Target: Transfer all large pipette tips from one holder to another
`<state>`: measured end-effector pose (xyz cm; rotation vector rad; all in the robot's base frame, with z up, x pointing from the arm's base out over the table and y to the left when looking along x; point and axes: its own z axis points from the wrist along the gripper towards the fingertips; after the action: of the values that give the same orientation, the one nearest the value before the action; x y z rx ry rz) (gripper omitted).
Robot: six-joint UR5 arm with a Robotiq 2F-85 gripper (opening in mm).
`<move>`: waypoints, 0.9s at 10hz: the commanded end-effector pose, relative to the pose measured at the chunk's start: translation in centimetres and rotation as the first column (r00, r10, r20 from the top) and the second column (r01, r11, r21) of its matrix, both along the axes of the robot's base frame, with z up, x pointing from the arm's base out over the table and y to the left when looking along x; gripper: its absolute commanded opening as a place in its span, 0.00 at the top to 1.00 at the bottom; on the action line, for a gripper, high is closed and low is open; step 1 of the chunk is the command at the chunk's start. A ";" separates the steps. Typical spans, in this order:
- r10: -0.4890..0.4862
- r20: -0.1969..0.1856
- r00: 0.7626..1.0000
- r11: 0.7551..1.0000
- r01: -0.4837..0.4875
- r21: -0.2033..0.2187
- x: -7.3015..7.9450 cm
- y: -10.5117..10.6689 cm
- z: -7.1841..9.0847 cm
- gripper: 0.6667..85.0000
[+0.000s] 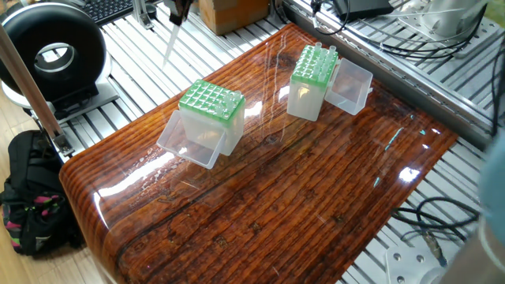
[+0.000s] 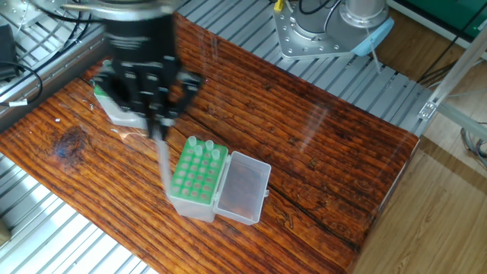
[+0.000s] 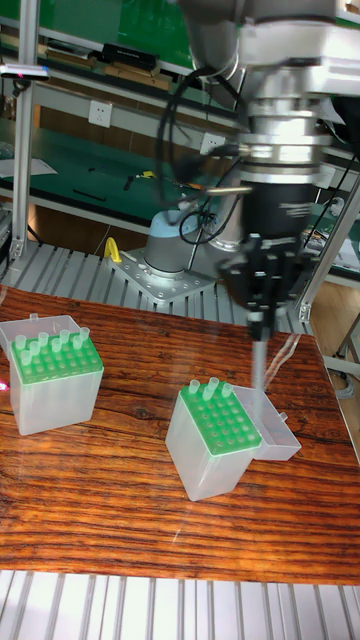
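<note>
Gripping one large pipette tip [image 1: 170, 45], the hand [image 1: 177, 11] sits at the top edge, far-left of the bench [image 1: 316, 189]. From the other side, it blurs left of the near green-topped box [image 2: 196, 179]. In the tall view, the tip hangs right of that box.

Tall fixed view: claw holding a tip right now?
Yes, the claw is shut on a large pipette tip that hangs clear, above the table.
</note>
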<state>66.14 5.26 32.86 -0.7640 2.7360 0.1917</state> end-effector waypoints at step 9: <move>-0.087 -0.056 0.995 0.988 0.079 -0.131 -0.9 -8.7 -1.3 0.88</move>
<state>65.78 -1.36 31.63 -0.7041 2.8104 0.0785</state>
